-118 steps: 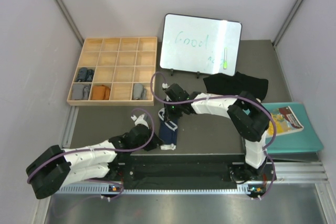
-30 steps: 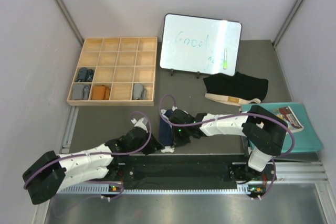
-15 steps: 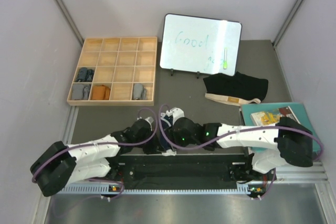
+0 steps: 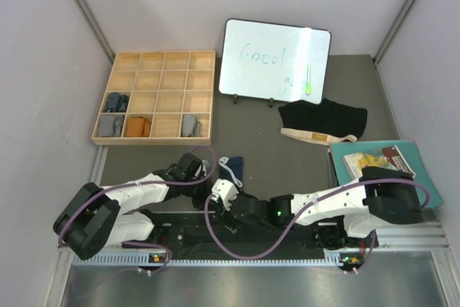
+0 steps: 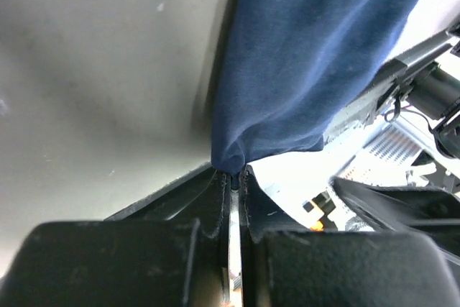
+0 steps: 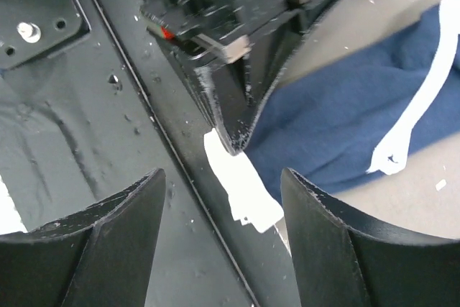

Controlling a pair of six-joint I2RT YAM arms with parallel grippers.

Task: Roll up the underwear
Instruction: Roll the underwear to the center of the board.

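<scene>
The navy underwear [image 4: 231, 169] with white trim lies bunched on the dark mat near the front edge. My left gripper [image 4: 214, 172] reaches it from the left. In the left wrist view its jaws [image 5: 231, 174] are shut on a pinched fold of the navy cloth [image 5: 309, 55]. My right gripper [image 4: 218, 186] sits just in front of the cloth. It stands open [image 6: 223, 177] with nothing between its fingers [image 6: 108, 242], and beyond them lies the navy underwear [image 6: 345, 120]. The black underwear [image 4: 322, 121] with a beige waistband lies flat at the back right.
A wooden compartment tray [image 4: 154, 54] at the back left holds grey and orange rolled cloths. A whiteboard [image 4: 273, 59] stands at the back. A teal folder with a booklet [image 4: 413, 192] lies at the right. A black rail [image 4: 251, 234] runs along the near edge.
My right gripper has opened, let go of the navy underwear and drawn back toward the near edge. The left gripper stays shut on the cloth and has barely moved.
</scene>
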